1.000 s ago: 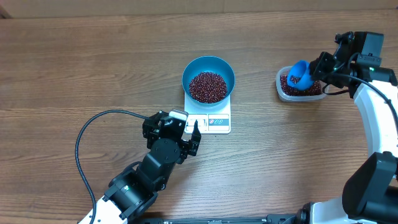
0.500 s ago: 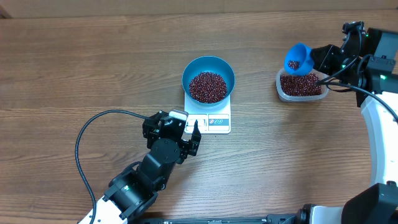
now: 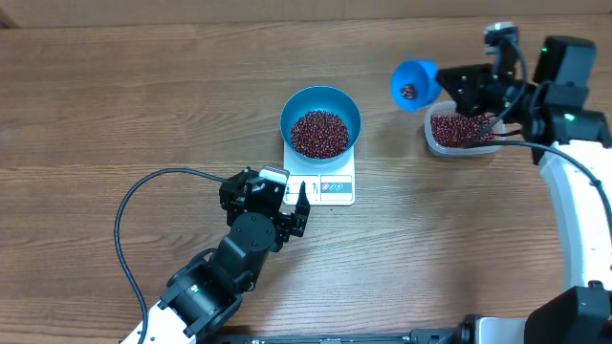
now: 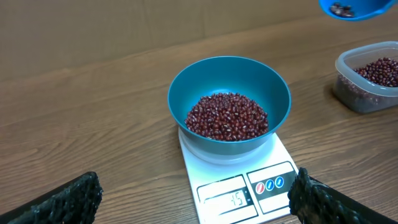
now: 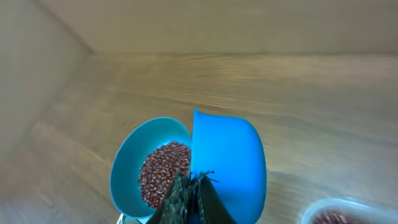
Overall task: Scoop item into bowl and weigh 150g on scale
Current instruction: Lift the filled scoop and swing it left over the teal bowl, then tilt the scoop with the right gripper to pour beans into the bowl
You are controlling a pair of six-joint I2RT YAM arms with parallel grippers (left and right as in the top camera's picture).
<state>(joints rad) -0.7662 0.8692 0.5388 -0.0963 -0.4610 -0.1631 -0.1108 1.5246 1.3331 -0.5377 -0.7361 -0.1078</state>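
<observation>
The blue bowl stands on the white scale and holds a mound of red-brown beans. My right gripper is shut on the handle of a small blue scoop carrying a few beans, in the air between the bowl and the clear tub. From the right wrist, the scoop partly covers the bowl. My left gripper hovers open at the scale's front-left corner. In its view the bowl, beans and the scale with its lit display lie ahead.
The clear plastic tub of beans sits on the wooden table right of the scale. A black cable loops on the table left of my left arm. The white right arm runs along the right edge.
My right gripper has lifted the scoop out of the tub and carried it left toward the bowl. The left arm, bowl and scale have not moved.
</observation>
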